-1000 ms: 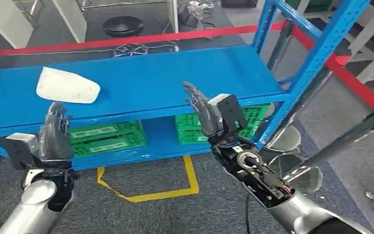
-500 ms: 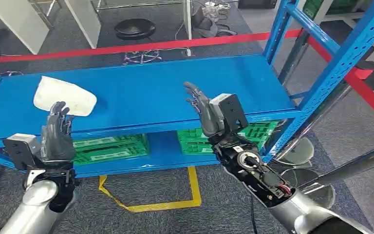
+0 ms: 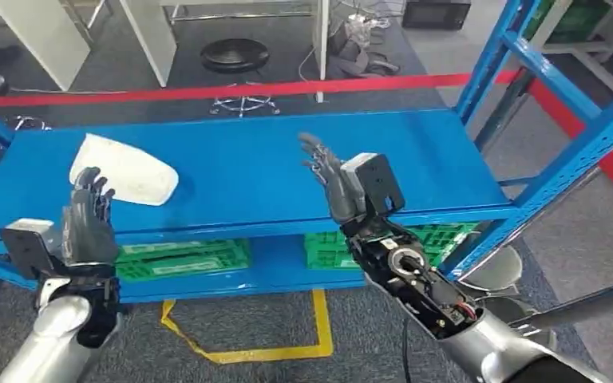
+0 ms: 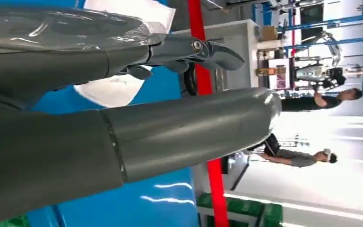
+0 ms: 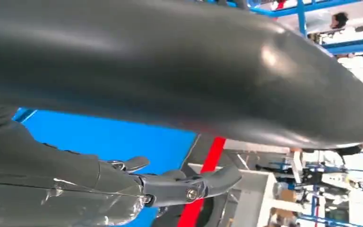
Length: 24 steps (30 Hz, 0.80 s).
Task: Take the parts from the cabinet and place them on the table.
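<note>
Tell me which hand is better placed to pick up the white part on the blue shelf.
Probably the left hand: it is raised, open, right beside the white part. The right hand is open too, but well across the blue shelf.

Layout, head view. The part (image 3: 125, 179) lies on the shelf (image 3: 287, 171), toward its left end. The left hand (image 3: 88, 223) is raised just before the part; the right hand (image 3: 331, 179) stands over mid-shelf. Crates (image 3: 182, 258) sit below; a stool (image 3: 236, 57) apparently stands behind.
</note>
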Available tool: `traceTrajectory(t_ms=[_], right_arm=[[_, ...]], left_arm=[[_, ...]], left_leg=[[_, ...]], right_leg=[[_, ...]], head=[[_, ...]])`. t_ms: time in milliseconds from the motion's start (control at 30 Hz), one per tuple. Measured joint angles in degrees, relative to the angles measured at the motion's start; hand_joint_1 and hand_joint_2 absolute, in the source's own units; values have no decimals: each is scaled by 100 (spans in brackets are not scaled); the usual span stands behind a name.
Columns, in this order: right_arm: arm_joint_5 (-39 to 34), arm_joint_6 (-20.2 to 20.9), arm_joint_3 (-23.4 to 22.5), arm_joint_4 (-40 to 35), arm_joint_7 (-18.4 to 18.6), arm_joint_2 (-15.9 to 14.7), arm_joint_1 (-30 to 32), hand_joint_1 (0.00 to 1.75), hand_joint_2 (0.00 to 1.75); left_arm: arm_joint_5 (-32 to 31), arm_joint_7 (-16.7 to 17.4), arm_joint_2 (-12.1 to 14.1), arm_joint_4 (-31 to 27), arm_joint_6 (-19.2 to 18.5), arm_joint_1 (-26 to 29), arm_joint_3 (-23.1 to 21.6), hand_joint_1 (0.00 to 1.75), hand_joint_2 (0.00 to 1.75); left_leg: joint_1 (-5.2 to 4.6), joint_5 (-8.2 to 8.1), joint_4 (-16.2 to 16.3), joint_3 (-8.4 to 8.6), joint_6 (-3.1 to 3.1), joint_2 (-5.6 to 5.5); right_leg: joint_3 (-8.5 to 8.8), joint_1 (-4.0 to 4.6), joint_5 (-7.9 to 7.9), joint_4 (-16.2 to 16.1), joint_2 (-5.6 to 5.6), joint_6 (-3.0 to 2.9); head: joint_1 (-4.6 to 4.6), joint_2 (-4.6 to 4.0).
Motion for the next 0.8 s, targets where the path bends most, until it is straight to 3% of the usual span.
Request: traceTrajectory(t_ms=[33, 67, 100, 133, 200, 233, 267, 333, 400, 467, 533, 567, 600, 633, 700, 733, 767, 800], right_arm=[[0, 0, 0, 2, 2, -2, 17, 0, 0], [0, 0, 2, 4, 2, -2, 31, 0, 0], [0, 0, 2, 7, 4, -2, 33, 0, 0], [0, 0, 0, 4, 4, -2, 27, 0, 0], [0, 0, 0, 4, 4, -2, 20, 0, 0], [0, 0, 0, 9, 4, -2, 19, 0, 0], [0, 0, 2, 9, 7, -2, 19, 0, 0], [20, 2, 4, 13, 11, -2, 25, 0, 0], [28, 4, 4, 13, 9, -2, -7, 0, 0], [61, 11, 0, 13, 7, -2, -9, 0, 0], [68, 17, 2, 15, 9, -2, 4, 0, 0], [70, 15, 2, 20, 9, -2, 4, 0, 0], [72, 17, 2, 24, 11, -2, 4, 0, 0], [72, 15, 2, 26, 9, -2, 3, 0, 0], [74, 15, 2, 28, 9, -2, -1, 0, 0], [74, 15, 2, 28, 9, -2, -8, 0, 0], [74, 15, 2, 33, 9, -2, -20, 0, 0], [76, 18, 2, 46, 9, -2, -29, 0, 0]], left_arm=[[2, 0, 0, 0, 0, 9, 0, 0, 0], [4, 2, 0, 0, 0, 25, 0, 0, 0], [7, 2, 0, 0, 0, 36, 0, 0, 0], [7, 2, -2, 0, 0, 37, 0, 0, 0], [7, 4, -7, 0, 0, 31, 0, 0, 0], [7, 4, -9, 0, 0, 28, 0, 0, 0], [9, 9, -9, 0, 2, 25, 0, 0, 0], [7, 9, -11, 0, 2, 33, 0, 0, 0], [9, 9, 0, 0, 11, 30, 0, 0, 0], [7, 9, 2, 0, 13, 4, 0, 0, 0], [7, 9, 2, 0, 13, 32, 0, 0, 0], [7, 11, 2, 0, 13, 47, 0, 0, 0], [7, 11, 4, 0, 13, 55, 0, 0, 0], [9, 11, 4, 0, 13, 53, 0, 0, 0], [9, 11, 11, 0, 13, 41, 0, 0, 0], [9, 11, 11, 0, 24, 26, 0, 0, 0], [7, 11, 7, 0, 28, 7, 0, 0, 0], [7, 11, 4, 0, 28, 2, 0, 0, 0]], left_leg=[[0, -25, 6, 13, -2, -20], [1, -48, 11, 35, -9, -49], [4, -72, 17, 60, -19, -79], [8, -100, 38, 84, -34, -103], [20, -184, 124, 128, -89, -165], [-13, -213, 163, 112, -128, -186], [-6, -213, 192, 83, -148, -213], [13, -179, 162, 69, -213, -233], [27, -233, 222, 48, -268, -218], [29, -616, 882, -262, -351, -52], [67, -1010, 1905, -780, -406, 1], [80, -1052, 2170, -931, -420, 10], [87, -948, 2093, -915, -421, 14], [91, -747, 1756, -752, -412, 17], [91, -272, 647, -161, -374, 71], [83, -215, 249, 57, -345, 170], [43, -239, 182, 71, -301, 161], [38, -248, 192, 63, -270, 124]], right_leg=[[-260, -6, -120, 416, 1, 23], [-431, -18, -92, 604, 0, 42], [-435, -37, 86, 473, 0, 55], [-327, -55, 371, 110, 0, 65], [134, -95, 1038, -1054, 55, 81], [209, -88, 929, -1221, 150, 75], [268, -98, 957, -1244, 148, 13], [251, -43, 970, -1233, 124, -51], [286, -100, 1020, -1292, 64, -134], [294, -107, 1025, -1308, 33, -170], [282, -98, 1020, -1307, -17, -176], [280, -97, 1015, -1306, -38, -181], [281, -98, 1012, -1306, -57, -179], [287, -98, 1005, -1306, -73, -177], [319, -100, 983, -1306, -104, -147], [327, -77, 966, -1306, -117, -121], [310, -42, 939, -1292, -122, -77], [322, -45, 939, -1308, -134, -60]], head=[[9, 0], [33, 0], [61, 0], [76, 0], [120, 0], [124, 0], [111, 0], [81, 0], [101, 0], [-29, 0], [-57, 0], [-57, 0], [-59, 0], [-64, 0], [-70, 0], [-74, 0], [-83, 0], [-33, 0]])
